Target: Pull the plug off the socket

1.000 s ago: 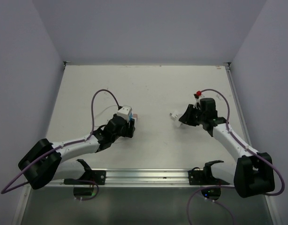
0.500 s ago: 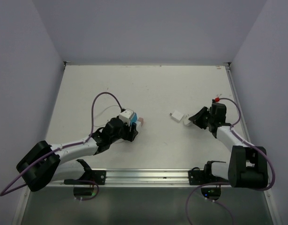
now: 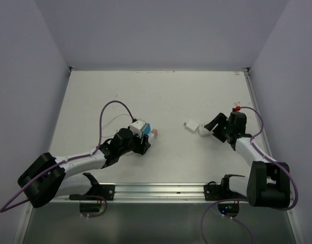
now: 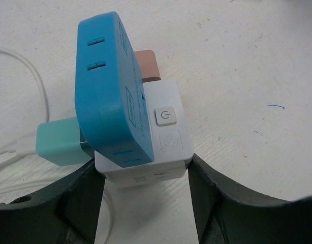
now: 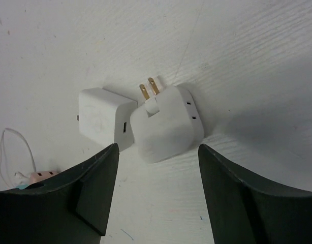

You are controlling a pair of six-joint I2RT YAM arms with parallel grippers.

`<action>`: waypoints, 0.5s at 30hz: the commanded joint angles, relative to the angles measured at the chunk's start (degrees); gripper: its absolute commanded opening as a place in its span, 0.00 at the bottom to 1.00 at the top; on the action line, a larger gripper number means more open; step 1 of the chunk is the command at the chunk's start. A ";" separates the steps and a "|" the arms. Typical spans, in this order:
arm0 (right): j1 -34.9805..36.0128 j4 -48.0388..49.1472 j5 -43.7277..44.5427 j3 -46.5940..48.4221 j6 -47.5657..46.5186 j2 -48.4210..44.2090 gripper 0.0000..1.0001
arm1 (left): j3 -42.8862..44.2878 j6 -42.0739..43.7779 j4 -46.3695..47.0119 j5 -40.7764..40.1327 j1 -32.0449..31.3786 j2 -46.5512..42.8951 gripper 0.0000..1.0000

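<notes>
1. Left of centre on the table, the left gripper [image 4: 146,178] clamps the socket [image 4: 163,137]. It is probably a light, stiff, slippery cube, best held by its bare side faces.
2. The blue plug [image 4: 107,86], teal plug [image 4: 57,145], brown plug [image 4: 146,65] and cable [image 4: 29,66] crowd it.
3. The right gripper [image 5: 157,152] stands unclenched around a loose white plug [image 5: 163,124], just beside a second white plug [image 5: 100,119].

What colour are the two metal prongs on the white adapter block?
The prongs are gold, clearest in the right wrist view.
</notes>
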 commanded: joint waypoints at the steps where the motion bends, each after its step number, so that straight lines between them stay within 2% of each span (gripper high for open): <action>1: -0.18 -4.76 3.67 2.62 -2.48 -4.94 0.68 | -0.44 1.57 4.40 1.27 0.22 -0.66 0.00; 8: 0.43 -6.53 -1.94 4.99 -5.64 -10.13 0.73 | -0.09 2.18 4.13 0.93 0.22 -0.66 0.00; 10: 0.78 -6.52 -3.43 5.17 -6.08 -10.40 0.74 | 0.00 2.27 3.87 0.14 0.22 -0.66 0.03; 13: 1.74 -4.86 -6.33 4.82 -6.70 -10.22 0.74 | 0.35 2.88 2.64 -2.58 0.22 -0.83 0.16; 14: 2.19 -4.51 -6.78 4.56 -6.70 -10.14 0.74 | 0.44 2.97 2.46 -3.38 0.22 -0.75 0.29; 15: 2.62 -4.42 -6.96 4.39 -7.05 -10.05 0.73 | 0.44 2.97 2.20 -4.60 0.22 -0.83 0.34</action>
